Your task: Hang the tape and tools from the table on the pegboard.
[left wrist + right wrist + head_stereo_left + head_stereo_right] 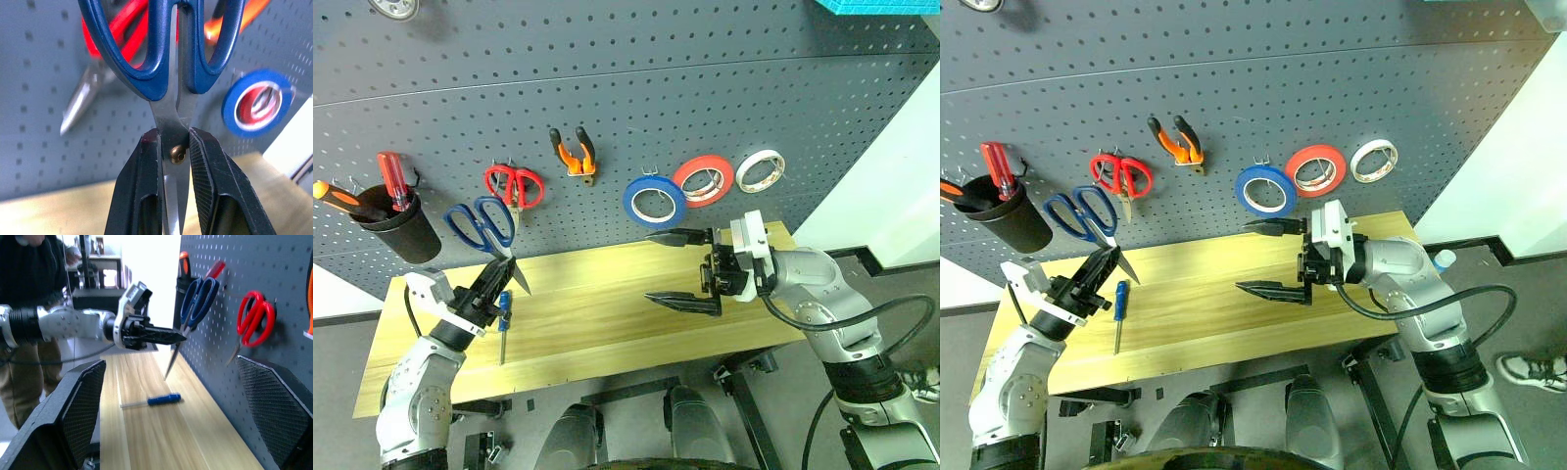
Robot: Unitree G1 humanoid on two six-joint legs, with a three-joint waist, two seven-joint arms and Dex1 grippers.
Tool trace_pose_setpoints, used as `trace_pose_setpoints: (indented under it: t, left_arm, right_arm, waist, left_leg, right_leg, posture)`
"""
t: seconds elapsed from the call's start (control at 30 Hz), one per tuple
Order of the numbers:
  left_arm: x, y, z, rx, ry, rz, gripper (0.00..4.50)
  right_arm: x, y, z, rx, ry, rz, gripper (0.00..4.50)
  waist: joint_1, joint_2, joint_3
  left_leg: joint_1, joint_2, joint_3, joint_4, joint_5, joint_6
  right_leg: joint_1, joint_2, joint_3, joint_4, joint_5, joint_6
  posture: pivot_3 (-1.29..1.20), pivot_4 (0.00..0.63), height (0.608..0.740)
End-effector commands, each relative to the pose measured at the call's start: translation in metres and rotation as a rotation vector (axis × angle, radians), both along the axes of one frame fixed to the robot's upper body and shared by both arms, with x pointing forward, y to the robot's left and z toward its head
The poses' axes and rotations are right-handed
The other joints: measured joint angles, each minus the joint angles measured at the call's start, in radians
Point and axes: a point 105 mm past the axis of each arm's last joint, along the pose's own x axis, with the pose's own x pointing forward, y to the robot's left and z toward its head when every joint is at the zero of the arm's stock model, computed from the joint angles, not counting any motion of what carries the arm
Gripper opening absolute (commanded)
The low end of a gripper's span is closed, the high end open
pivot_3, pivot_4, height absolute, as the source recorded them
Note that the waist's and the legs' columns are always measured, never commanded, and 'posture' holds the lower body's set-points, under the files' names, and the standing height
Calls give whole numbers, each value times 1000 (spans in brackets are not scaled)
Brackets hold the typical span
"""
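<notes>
My left tool (497, 279) is clamped on the blue-handled scissors (481, 223) at the pivot, handles up against the pegboard (636, 88), blades pointing down toward the worktop (607, 313). Their long axis runs nearly upright, so the handle loops have to meet a hook just behind them. The small blue screwdriver (504, 315) lies on the worktop just beside this tool. The pliers (574, 151) and blue tape (654, 199) already hang. My right tool (683, 268) hovers empty, its fingers wide apart, well away from the screwdriver.
</notes>
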Motion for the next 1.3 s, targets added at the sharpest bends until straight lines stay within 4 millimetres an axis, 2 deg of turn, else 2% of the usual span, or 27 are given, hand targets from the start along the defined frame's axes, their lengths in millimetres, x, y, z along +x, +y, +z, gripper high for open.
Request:
trace_pose_setpoints:
  t: [0.03,0.2,0.53,0.9,1.0,1.3]
  left_arm:
    - [3,8,19,-7,-65,7,561]
    - [11,10,22,-2,-72,10,561]
    - [25,11,10,32,-18,22,561]
    - [29,8,3,37,12,5,561]
    - [29,8,1,37,21,5,1401]
    - [26,14,-4,66,36,33,4347]
  right_arm:
    - [-5,3,17,27,-63,18,4500]
    - [-4,3,11,7,-62,11,4500]
    - [-4,3,8,0,-56,4,4500]
    - [-3,3,6,-3,-58,-1,4500]
    - [-4,4,9,9,-56,3,4500]
    - [-7,5,15,48,-26,21,4500]
  waist:
    - [0,0,0]
    - [-2,0,0]
    - [-2,0,0]
    - [-2,0,0]
    - [-2,0,0]
    - [-2,0,-1]
  left_leg:
    - [0,0,0,0,0,0]
    - [0,0,0,-1,0,0]
    - [-1,0,0,-1,0,0]
    - [-1,0,0,-1,0,0]
    - [-1,0,0,-1,0,0]
    - [-1,0,0,-1,0,0]
  right_leg:
    - [0,0,0,0,0,0]
    - [0,0,0,-2,1,0]
    - [0,0,0,-3,1,-1]
    - [0,0,0,-3,2,-1]
    - [0,0,0,-3,2,-1]
    - [0,0,0,-3,2,-1]
  posture:
    - [-149,101,738]
    - [-151,101,738]
    - [-154,100,738]
    - [-155,95,738]
    - [-155,95,738]
    - [-153,89,738]
